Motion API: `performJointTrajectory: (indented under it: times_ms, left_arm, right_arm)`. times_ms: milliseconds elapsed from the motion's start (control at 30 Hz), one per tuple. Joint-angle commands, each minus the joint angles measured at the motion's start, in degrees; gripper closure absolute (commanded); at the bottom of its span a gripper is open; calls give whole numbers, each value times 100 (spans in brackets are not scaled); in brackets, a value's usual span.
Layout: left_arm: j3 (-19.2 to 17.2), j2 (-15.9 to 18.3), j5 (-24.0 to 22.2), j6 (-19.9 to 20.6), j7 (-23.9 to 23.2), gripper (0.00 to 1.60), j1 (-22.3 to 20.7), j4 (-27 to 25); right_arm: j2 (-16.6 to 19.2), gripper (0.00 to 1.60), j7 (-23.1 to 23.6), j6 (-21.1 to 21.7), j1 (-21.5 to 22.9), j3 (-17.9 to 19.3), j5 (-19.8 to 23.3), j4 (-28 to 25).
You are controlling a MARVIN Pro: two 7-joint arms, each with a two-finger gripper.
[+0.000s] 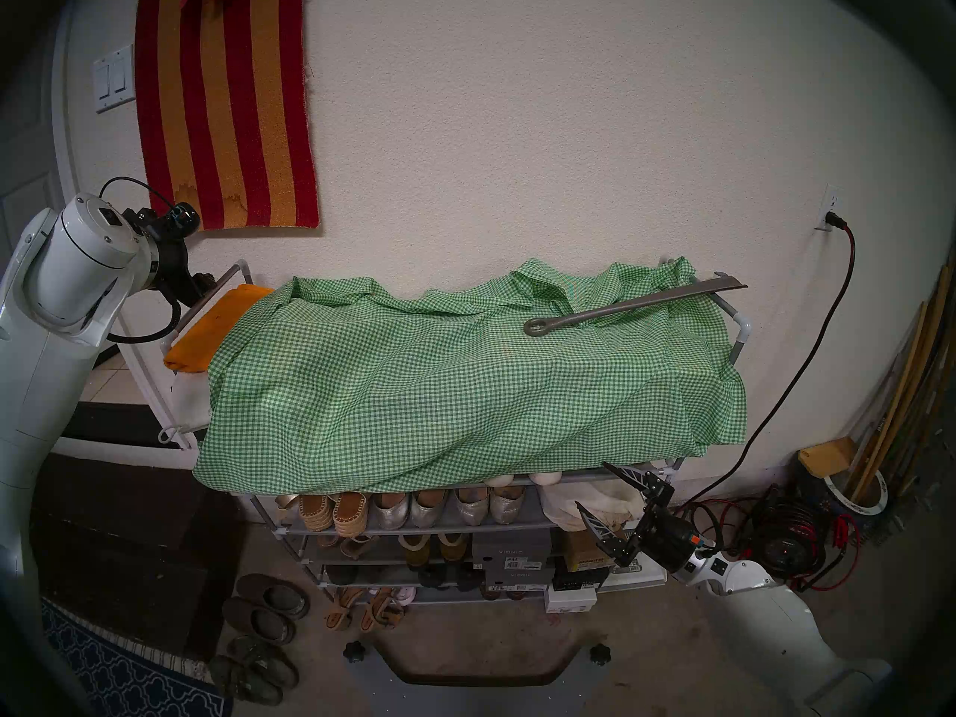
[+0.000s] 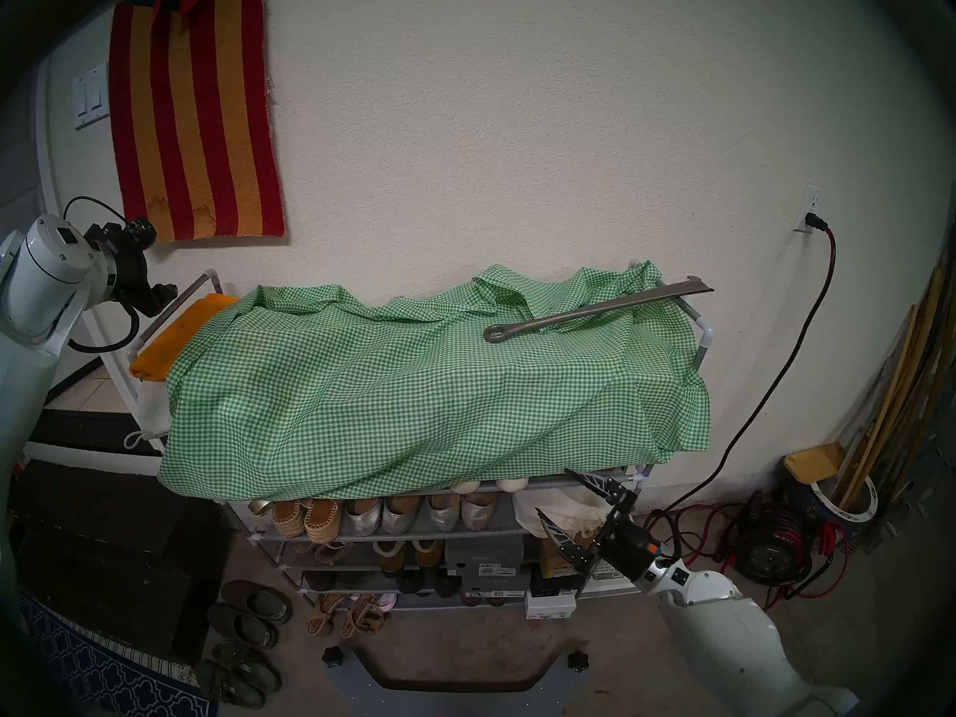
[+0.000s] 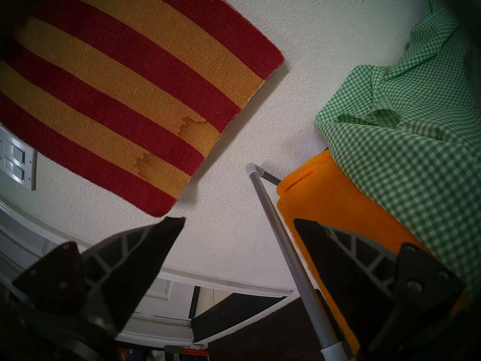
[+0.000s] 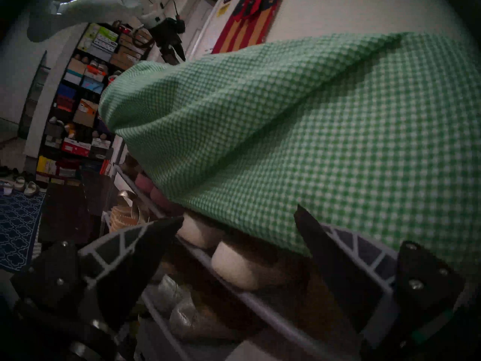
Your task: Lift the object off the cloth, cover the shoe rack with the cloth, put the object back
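Observation:
The green-and-white check cloth point(image 1: 465, 379) lies rumpled over the top of the shoe rack point(image 1: 414, 527) and hangs a little over its front. It leaves the rack's left end and lower shelves bare. The grey metal bar point(image 1: 636, 305) lies on the cloth at the right, ring eye toward the middle, blade over the right side rail. My right gripper point(image 1: 592, 483) is open and empty at the cloth's front right hem point(image 4: 312, 133). My left gripper point(image 3: 239, 219) is open and empty at the rack's left side rail point(image 3: 276, 222), which shows between its fingers.
A folded orange towel point(image 1: 207, 328) lies on the rack's left end beside the cloth. A red-and-gold striped rug point(image 1: 227, 105) hangs on the wall. A red cable point(image 1: 807, 348) runs from the outlet to a reel at the right. Slippers point(image 1: 264, 612) lie on the floor.

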Motion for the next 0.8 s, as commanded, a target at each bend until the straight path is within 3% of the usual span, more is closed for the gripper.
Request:
performJointTrajectory:
  times_ms: [0,233,767]
  left_arm:
    - [-2,8,0,-5,2,0,-6,-3]
    - [-3,10,-12,-5,14,0,-2,-3]
    - [-5,15,-44,-5,46,0,9,-5]
  right_arm:
    - [184,0,378,2,-494,-159,314,-706]
    - [380,0,293,2,-875,-186,512,-1435]
    - [657,0,154,2,324,870,747,-2642]
